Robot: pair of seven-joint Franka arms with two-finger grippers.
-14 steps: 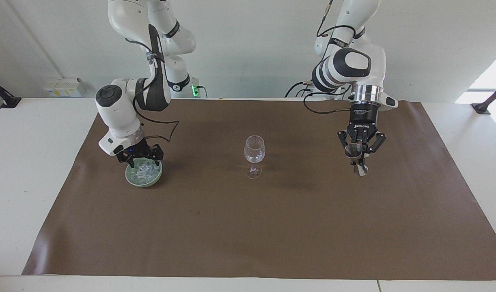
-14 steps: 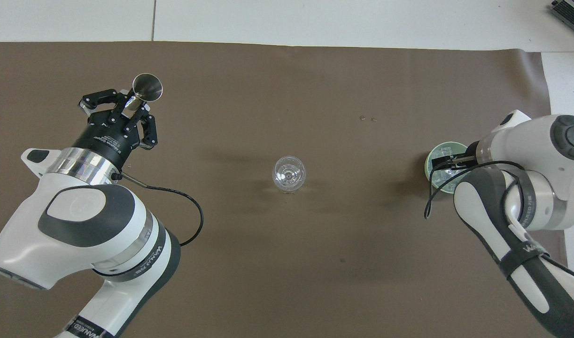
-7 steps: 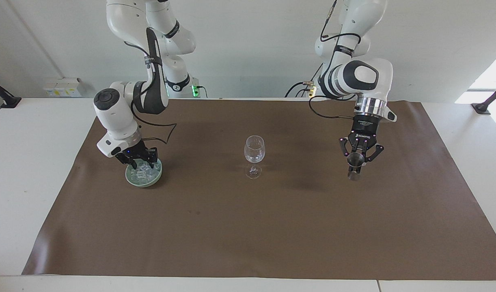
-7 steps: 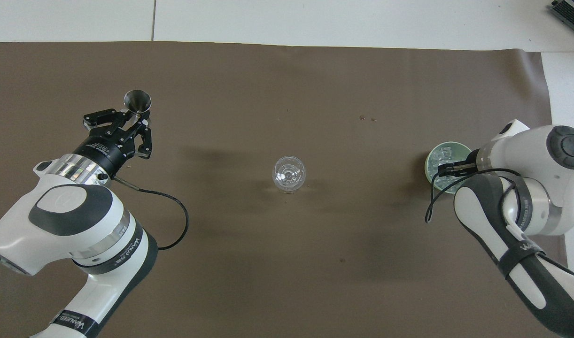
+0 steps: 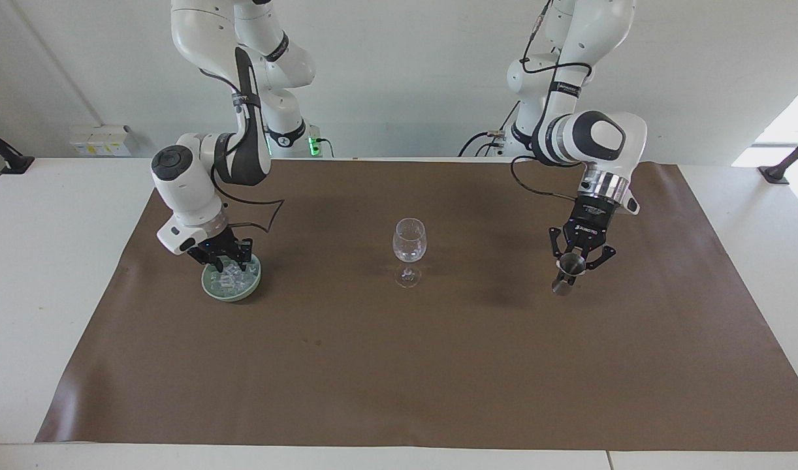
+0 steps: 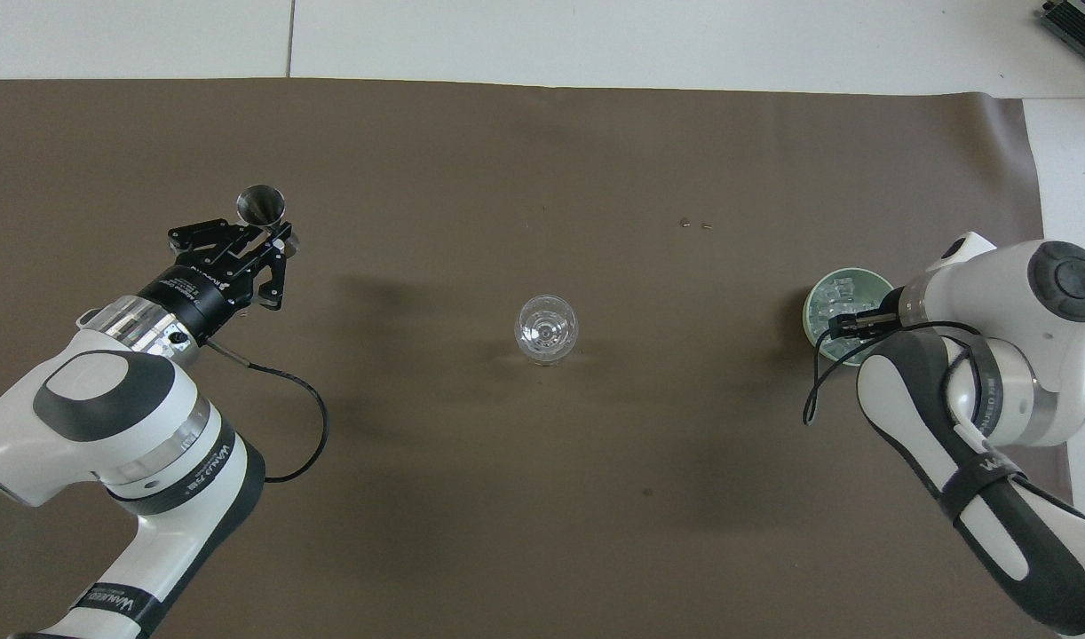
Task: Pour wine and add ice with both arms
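At mat centre: clear stemmed wine glass [image 5: 409, 247], upright, apparently empty.
Left gripper [image 5: 572, 261] clamps small steel jigger [image 5: 567, 271]; right gripper [image 5: 224, 256], fingers unreadable, in pale green bowl [image 5: 211, 286] among clear ice cubes [image 5: 232, 279]. Risk: a cube slipping.

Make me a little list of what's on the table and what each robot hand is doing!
surface: brown mat over the table
wine glass: upright in the middle of the mat, looks empty
bowl: green, toward the right arm's end, holding ice
metal measuring cup: small, toward the left arm's end
left hand: shut on the metal measuring cup, well above the mat
right hand: dipped into the bowl, among the ice
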